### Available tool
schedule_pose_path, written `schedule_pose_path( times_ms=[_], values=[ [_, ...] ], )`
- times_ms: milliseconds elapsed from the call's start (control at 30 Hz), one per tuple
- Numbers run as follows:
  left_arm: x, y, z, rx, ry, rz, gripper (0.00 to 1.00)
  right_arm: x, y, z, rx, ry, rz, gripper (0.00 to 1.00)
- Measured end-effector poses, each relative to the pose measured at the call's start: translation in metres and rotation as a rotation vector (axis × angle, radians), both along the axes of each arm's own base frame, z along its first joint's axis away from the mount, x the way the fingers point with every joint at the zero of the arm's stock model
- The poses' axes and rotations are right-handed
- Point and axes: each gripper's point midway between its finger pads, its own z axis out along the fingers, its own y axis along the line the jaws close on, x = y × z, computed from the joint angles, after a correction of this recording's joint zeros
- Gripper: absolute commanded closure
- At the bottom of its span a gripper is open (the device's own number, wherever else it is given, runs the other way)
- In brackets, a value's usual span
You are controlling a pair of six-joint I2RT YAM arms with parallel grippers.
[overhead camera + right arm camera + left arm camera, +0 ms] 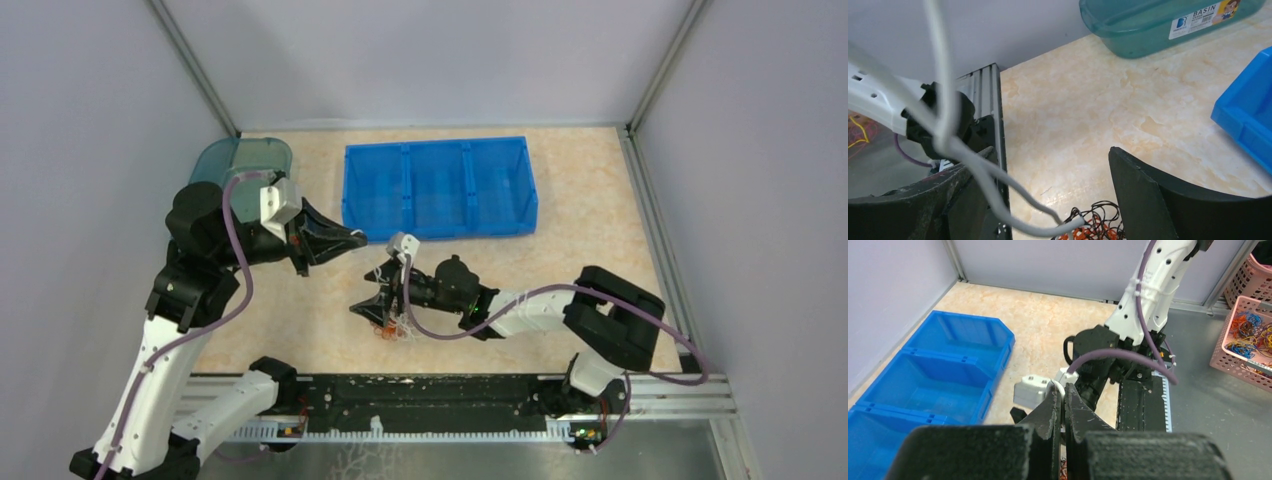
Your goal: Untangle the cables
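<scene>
This looks like a robot lab cell: plain grey walls (80, 120) held by aluminium posts (195, 65), two arms (530, 312) bolted on a metal rail (440, 400), a blue bin (437, 187), and pink baskets (1233, 365) full of wires (1248, 340).

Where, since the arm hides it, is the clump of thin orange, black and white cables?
Top view: the clump of thin cables lies front-centre on the beige table, under the open right gripper, just beyond the black base rail.
</scene>
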Motion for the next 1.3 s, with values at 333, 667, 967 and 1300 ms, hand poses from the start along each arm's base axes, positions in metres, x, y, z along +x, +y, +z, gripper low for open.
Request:
schedule_pose_path(
  times_ms=[333,667,967,1300],
  values=[
    [-0.001,0.0,0.018,-0.014,-0.032,-0.002,0.97,0.009,0.02,-0.054,-0.077,0.073,-0.028,0.28],
    [0.0,0.0,0.043,-0.033,-0.081,-0.004,0.97,0.023,0.006,-0.07,-0.09,0.075,-0.138,0.36],
    [-0.005,0.003,0.07,-0.056,-0.165,0.001,0.98,0.028,-0.009,-0.089,-0.116,0.083,-0.201,0.37],
    [0.0,0.013,0.106,-0.097,-0.335,0.095,0.99,0.02,-0.046,-0.124,-0.173,0.122,-0.261,0.39]
  ],
)
